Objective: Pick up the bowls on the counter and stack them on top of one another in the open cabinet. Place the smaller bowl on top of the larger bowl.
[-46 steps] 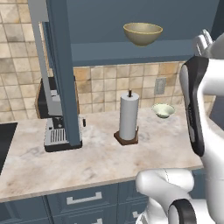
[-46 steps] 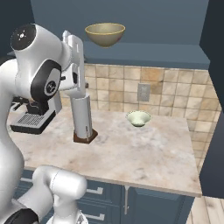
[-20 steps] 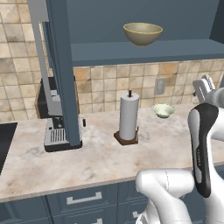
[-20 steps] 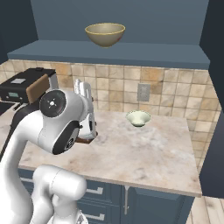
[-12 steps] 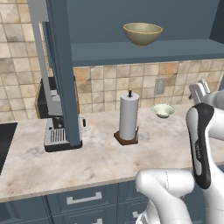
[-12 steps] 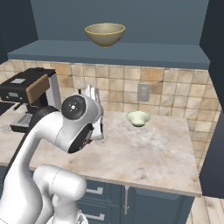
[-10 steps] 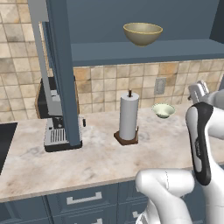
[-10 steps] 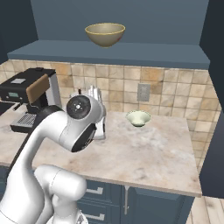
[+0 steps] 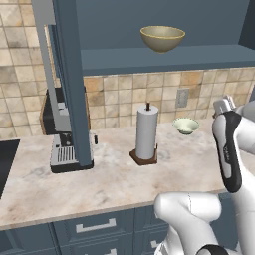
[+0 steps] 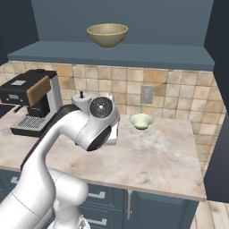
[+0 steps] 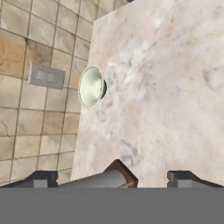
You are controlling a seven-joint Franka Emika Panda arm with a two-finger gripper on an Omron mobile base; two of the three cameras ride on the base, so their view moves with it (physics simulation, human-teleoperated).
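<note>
- Big bowl (image 9: 162, 38) sat on the cabinet (image 9: 164, 60) shelf.
- Small bowl (image 11: 91, 87) sat on the bench (image 11: 166, 87) by the tiled wall, ahead of the pincer (image 11: 111, 177) and left of its centreline.
- Pincer was spread wide, empty, well short of the bowl.
- Arm was folded low over the bench.

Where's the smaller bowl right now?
The smaller bowl sits on the counter near the tiled wall, right of the paper towel roll, below the wall outlet.
</note>
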